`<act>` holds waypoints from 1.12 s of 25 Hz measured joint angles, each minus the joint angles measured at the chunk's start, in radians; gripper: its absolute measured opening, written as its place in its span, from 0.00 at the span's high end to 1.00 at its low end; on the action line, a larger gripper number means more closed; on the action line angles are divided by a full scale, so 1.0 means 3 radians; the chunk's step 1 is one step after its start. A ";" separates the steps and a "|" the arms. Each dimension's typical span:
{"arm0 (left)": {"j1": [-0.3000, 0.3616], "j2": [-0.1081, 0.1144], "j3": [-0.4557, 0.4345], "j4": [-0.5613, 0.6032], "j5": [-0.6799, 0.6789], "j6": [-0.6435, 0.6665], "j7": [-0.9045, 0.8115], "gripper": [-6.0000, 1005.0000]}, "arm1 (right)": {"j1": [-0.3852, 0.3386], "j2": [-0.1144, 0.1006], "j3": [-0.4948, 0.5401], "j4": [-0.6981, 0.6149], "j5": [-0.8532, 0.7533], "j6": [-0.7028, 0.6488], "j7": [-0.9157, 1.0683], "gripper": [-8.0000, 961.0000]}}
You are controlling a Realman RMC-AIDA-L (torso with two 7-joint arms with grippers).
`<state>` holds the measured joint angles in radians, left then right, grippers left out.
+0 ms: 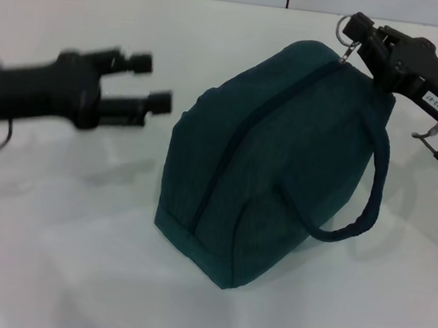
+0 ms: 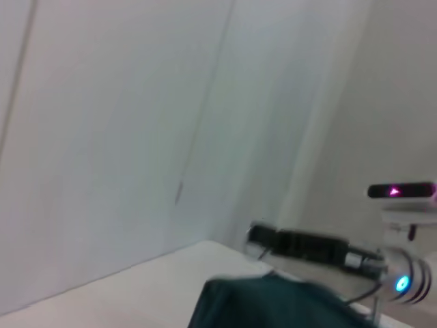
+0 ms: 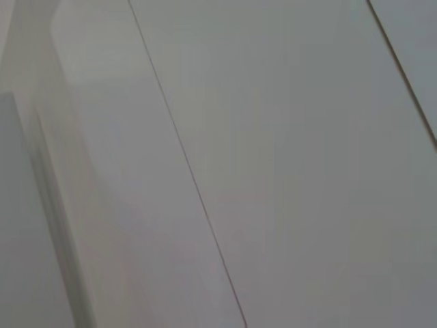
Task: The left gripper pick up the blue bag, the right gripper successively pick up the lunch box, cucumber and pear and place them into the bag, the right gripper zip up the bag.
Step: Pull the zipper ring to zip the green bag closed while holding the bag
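Both hands near the blue bag on the desk — right hand pinched shut on its zipper pull, left hand open, just beside, touching nothing. Soft, loaded fabric — likely sags; pull gently.

Bare robot test lab, plain white tabletop, blank white panelled wall with thin seams
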<state>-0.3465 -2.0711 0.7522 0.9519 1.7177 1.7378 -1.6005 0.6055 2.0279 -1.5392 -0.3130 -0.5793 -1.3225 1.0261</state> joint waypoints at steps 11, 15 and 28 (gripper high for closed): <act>-0.0337 -0.0047 0.1415 0.2262 0.0913 -0.0442 -0.2334 0.13 | 0.0012 0.0000 -0.0001 0.0001 0.0067 0.0115 0.0000 0.86; -0.0449 -0.0051 0.1891 0.2652 0.1239 -0.0562 -0.2923 0.13 | 0.0029 0.0000 -0.0004 0.0000 0.0070 0.0138 0.0000 0.86; -0.0541 -0.0060 0.2180 0.2587 0.1708 -0.0771 -0.3324 0.13 | 0.0052 0.0000 -0.0016 0.0000 0.0070 0.0140 0.0006 0.85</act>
<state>-0.5087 -2.0890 1.4061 1.7281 2.2301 1.5065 -2.5977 0.6212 2.0279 -1.5439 -0.3130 -0.5582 -1.2804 1.0279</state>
